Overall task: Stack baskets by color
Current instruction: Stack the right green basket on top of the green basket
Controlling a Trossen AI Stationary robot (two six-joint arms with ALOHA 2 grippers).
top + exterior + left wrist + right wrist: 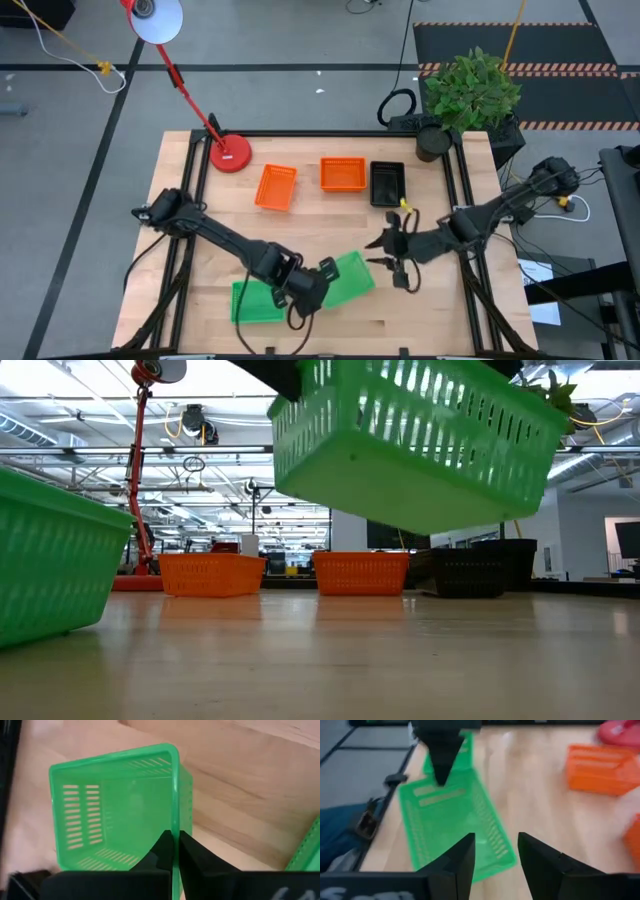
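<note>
Low view: lifted green basket (420,445) cut off by the top edge — whatever grips its rim is mostly out of frame. Second green basket (55,560) cropped at the left edge. Right wrist view blurred; orange basket (605,762) smeared, another at the edge, possibly orange, too cropped to tell.

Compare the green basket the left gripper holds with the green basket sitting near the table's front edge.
The held green basket hangs tilted, clear of the wood; the resting green basket sits on the table. The left gripper is shut on the held basket's wall, while nothing grips the resting basket. In the high view the held basket lies to the right, nearer the open right gripper. Both are green, mesh-sided and look alike in size.
</note>
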